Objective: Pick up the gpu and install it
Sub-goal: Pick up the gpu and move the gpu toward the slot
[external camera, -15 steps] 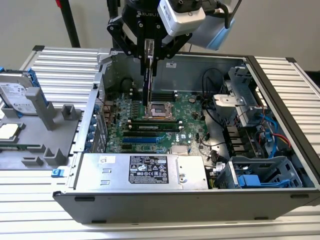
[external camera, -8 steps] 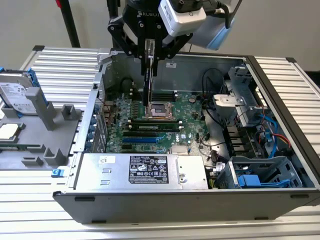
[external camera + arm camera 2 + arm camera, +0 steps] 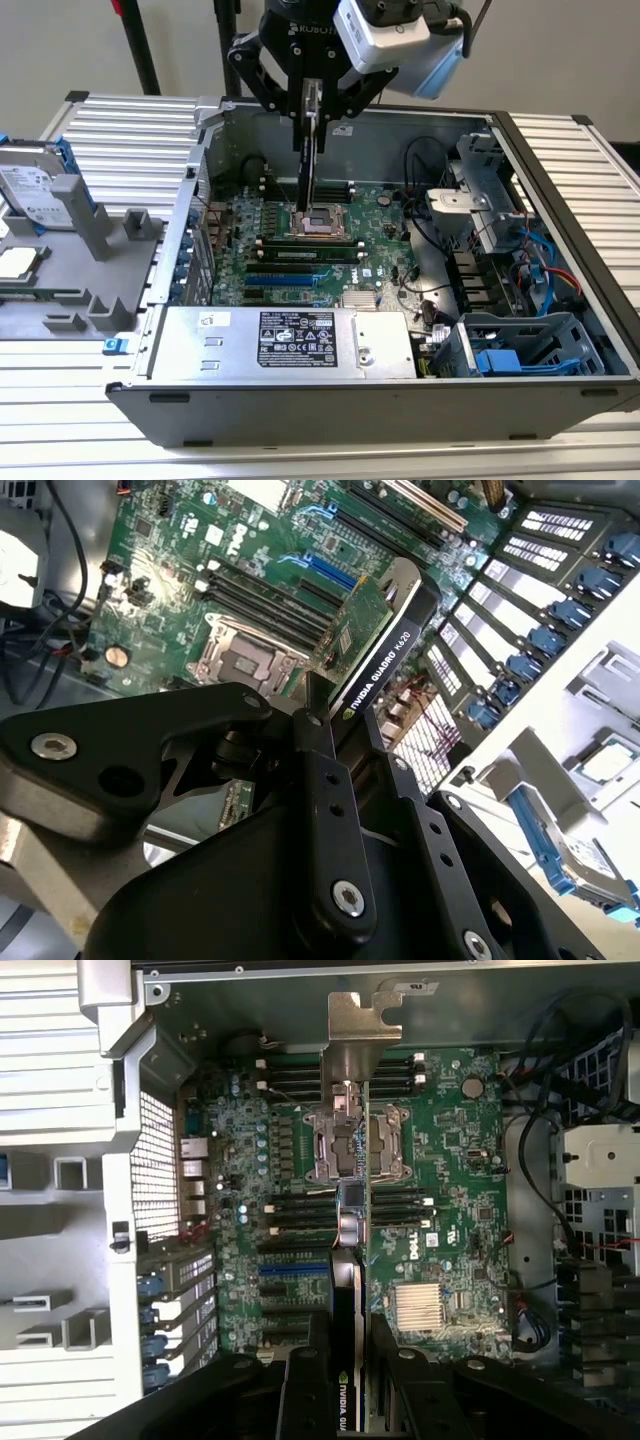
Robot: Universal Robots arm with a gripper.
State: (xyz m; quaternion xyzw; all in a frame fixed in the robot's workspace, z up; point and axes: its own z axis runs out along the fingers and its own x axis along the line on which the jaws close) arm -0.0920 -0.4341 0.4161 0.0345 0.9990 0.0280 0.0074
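Observation:
My gripper is shut on the gpu, which hangs on edge above the green motherboard inside the open computer case. The card's lower end is over the processor socket, and I cannot tell whether it touches. In the second wrist view the gpu shows its black cover and green board, clamped in the gripper. In the first wrist view the gripper holds the gpu edge-on, with its silver bracket at the far end, over the motherboard.
A grey power supply fills the case's near side. A drive cage with blue parts and loose cables sit at the exterior view's right. Outside the case, at the exterior view's left, a hard drive rests on a grey fixture.

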